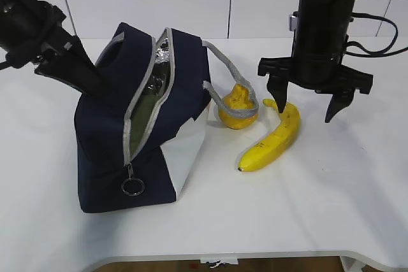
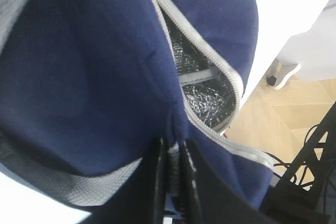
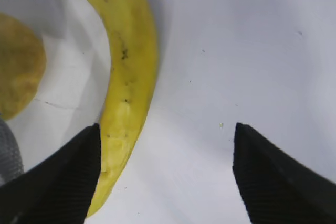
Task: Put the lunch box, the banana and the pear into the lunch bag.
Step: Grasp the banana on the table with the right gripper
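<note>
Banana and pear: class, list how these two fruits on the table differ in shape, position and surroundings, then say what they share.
The banana is long and curved; the pear is squat and lumpy. The banana lies in the open under the open right hand; the pear sits against the lunch bag with a grey strap looped around it. Both are yellow and still outside the bag.

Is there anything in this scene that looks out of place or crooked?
Yes. One grey strap handle of the lunch bag lies draped over the pear. The bag itself leans, its open zipper running slantwise, because the left gripper pinches its fabric.
</note>
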`<action>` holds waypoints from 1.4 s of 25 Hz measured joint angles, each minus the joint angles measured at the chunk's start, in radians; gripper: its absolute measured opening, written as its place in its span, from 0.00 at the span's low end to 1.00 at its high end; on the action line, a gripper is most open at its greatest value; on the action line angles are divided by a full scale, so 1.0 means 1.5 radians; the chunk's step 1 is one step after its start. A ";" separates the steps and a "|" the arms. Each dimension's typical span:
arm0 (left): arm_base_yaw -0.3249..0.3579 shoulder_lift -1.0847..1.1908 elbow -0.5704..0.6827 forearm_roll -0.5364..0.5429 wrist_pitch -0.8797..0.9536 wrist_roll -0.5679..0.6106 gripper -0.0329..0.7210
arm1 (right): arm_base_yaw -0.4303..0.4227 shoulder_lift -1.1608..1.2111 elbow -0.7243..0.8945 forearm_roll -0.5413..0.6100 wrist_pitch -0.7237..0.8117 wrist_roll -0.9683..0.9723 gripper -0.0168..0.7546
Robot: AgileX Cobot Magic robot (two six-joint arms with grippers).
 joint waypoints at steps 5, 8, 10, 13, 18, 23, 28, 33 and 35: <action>0.000 0.000 0.000 0.000 0.000 0.000 0.07 | 0.000 0.021 0.000 0.012 -0.009 0.034 0.78; 0.000 0.000 0.000 0.000 0.000 0.000 0.07 | 0.000 0.028 0.000 0.015 -0.034 0.039 0.78; 0.000 0.000 0.000 0.000 0.000 0.000 0.07 | 0.000 0.034 0.000 0.015 -0.043 0.041 0.78; 0.000 0.000 0.000 0.000 0.000 0.000 0.07 | 0.000 0.044 0.000 0.019 -0.047 0.043 0.78; 0.000 0.000 0.000 0.000 0.000 0.000 0.07 | 0.000 0.066 0.000 0.041 -0.054 0.045 0.78; 0.000 0.000 0.000 0.000 0.000 0.000 0.07 | 0.000 0.084 0.000 0.047 -0.056 0.045 0.78; 0.000 0.000 0.000 0.000 0.000 0.000 0.07 | 0.000 0.092 0.000 0.047 -0.062 0.045 0.78; 0.000 0.000 0.000 0.000 0.000 0.000 0.07 | 0.000 0.092 0.000 0.047 -0.066 0.045 0.64; 0.000 0.000 0.000 0.000 0.000 0.000 0.07 | 0.000 0.092 0.000 0.047 -0.067 0.045 0.58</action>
